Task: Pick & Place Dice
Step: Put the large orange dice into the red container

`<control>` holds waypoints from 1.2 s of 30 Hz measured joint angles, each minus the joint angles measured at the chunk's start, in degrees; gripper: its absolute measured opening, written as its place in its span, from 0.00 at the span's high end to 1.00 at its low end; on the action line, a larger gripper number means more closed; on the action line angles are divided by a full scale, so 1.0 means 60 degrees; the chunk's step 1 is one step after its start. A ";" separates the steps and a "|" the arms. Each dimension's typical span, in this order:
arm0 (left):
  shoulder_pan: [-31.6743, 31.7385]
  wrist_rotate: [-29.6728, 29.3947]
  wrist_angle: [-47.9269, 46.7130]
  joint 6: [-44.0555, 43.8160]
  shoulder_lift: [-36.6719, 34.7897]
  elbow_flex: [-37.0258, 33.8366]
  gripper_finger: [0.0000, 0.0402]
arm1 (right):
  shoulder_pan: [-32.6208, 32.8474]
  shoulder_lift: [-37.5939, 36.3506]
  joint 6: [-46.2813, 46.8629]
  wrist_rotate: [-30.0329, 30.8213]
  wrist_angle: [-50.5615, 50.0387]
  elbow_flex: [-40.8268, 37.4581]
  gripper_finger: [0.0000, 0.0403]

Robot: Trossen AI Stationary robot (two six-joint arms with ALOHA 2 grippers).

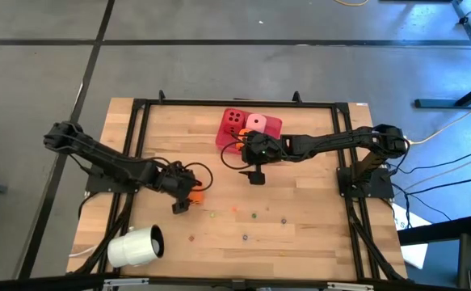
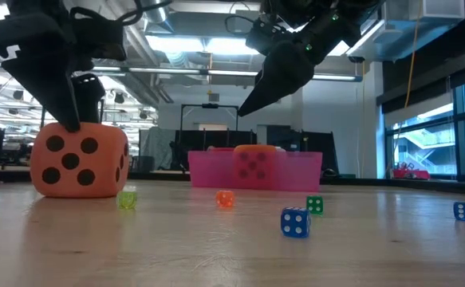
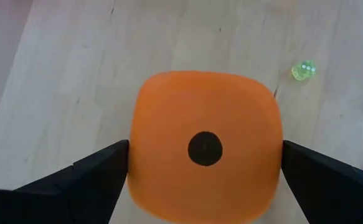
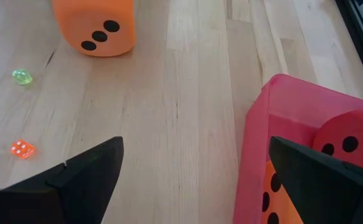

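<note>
Left gripper (image 1: pixel 188 196), seen from above: jaws spread wide, straddling an orange die (image 1: pixel 195 195) on the wooden table (image 1: pixel 300 234), not clamped yet by the look of it. Right gripper (image 1: pixel 250 152) also spread wide, holding nothing, poised at the near edge of the red tray (image 1: pixel 223 137); red die (image 1: pixel 234 120) and pale pink die (image 1: pixel 257 124) sit in the tray just beyond it. White cup (image 1: pixel 136 246) lying on its side, well apart from the left claw, toward the table's front edge.

Low view: left gripper (image 2: pixel 57 100) down over the orange die (image 2: pixel 79 159), finger tips at its upper edge, die resting on the table. Right gripper (image 2: pixel 276 80) raised above the tray (image 2: pixel 304 169), clear of it; another orange die (image 2: pixel 254 165) inside. Tiny dice scattered on the table in front, incl. a small blue die (image 2: pixel 294 222).

Left wrist view: orange die (image 3: pixel 205 147), single pip up, centred btwn both dark fingers (image 3: pixel 84 180), w/ no visible gap either side. Likely lined up this way so closing grips two flat faces. Small green die (image 3: pixel 304 70) beyond.

Right wrist view: fingers (image 4: pixel 81 174) apart, empty; tray corner (image 4: pixel 262 124) btwn them and to one side, orange die (image 4: pixel 94 25) far ahead.
</note>
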 joint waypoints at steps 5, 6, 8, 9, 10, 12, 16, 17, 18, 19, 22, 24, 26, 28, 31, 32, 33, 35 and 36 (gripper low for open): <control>0.0011 0.0067 0.0166 0.0074 -0.0044 -0.0004 0.00 | 0.0000 0.0000 -0.0004 0.0000 -0.0003 0.0000 0.01; 0.0011 0.0045 0.0144 0.0087 -0.0039 -0.0004 0.00 | 0.0000 0.0000 -0.0002 0.0000 0.0000 0.0000 0.01; 0.0011 -0.0007 0.0064 0.0142 0.0103 -0.0003 0.00 | 0.0000 0.0000 -0.0004 -0.0004 0.0000 0.0000 0.01; 0.0011 -0.0020 0.0051 0.0142 0.0187 0.0000 0.00 | 0.0000 0.0000 -0.0004 -0.0004 0.0000 0.0000 0.01; 0.0011 -0.0021 0.0107 0.0145 0.0271 -0.0036 0.00 | 0.0000 0.0000 -0.0004 -0.0004 -0.0001 0.0000 0.01; 0.0011 0.0039 0.0167 0.0122 0.0469 -0.0095 0.00 | 0.0000 0.0000 -0.0004 -0.0004 -0.0003 0.0000 0.01; 0.0011 0.0180 0.0275 0.0113 0.0796 -0.0102 0.00 | 0.0000 0.0000 -0.0004 -0.0021 0.0000 0.0000 0.01; 0.0011 0.0180 0.0295 0.0108 0.0818 -0.0102 0.00 | 0.0000 0.0000 -0.0004 -0.0022 0.0000 0.0000 0.01; 0.0011 0.0171 0.0299 0.0095 0.0845 -0.0106 0.00 | 0.0000 0.0000 -0.0004 -0.0022 0.0000 0.0000 0.01; 0.0011 0.0141 0.0295 0.0049 0.0901 -0.0106 0.00 | 0.0000 0.0000 -0.0004 -0.0022 -0.0003 0.0000 0.01; 0.0011 0.0102 0.0315 0.0004 0.1111 -0.0106 0.00 | 0.0000 0.0000 -0.0004 -0.0018 -0.0004 0.0000 0.01; 0.0011 0.0111 0.0396 0.0032 0.1166 -0.0118 0.00 | 0.0000 0.0000 0.0004 -0.0022 -0.0004 0.0000 0.01; 0.0011 0.0071 0.0512 0.0189 0.1151 -0.0120 0.00 | 0.0000 0.0000 0.0000 -0.0018 -0.0004 0.0000 0.01; 0.0011 -0.0097 0.0523 0.0315 0.1047 -0.0050 0.00 | 0.0000 0.0000 0.0004 -0.0018 -0.0004 0.0000 0.01; 0.0011 -0.0192 0.0276 0.0469 0.0801 0.0269 0.00 | 0.0000 0.0000 0.0004 -0.0020 -0.0004 0.0000 0.01; 0.0011 -0.0216 0.0137 0.0470 0.0724 0.0348 0.00 | 0.0000 0.0000 0.0007 -0.0022 -0.0010 0.0000 0.01; 0.0011 -0.0232 0.0011 0.0476 0.0649 0.0426 0.00 | 0.0000 0.0000 0.0007 -0.0019 -0.0055 0.0000 0.01; 0.0011 -0.0401 -0.0160 0.0518 0.0507 0.0577 0.00 | 0.0000 0.0000 0.0007 -0.0018 -0.0136 0.0000 0.01; 0.0011 -0.0614 -0.0191 0.0613 0.0422 0.0665 0.00 | 0.0000 0.0000 0.0007 -0.0018 -0.0142 0.0000 0.01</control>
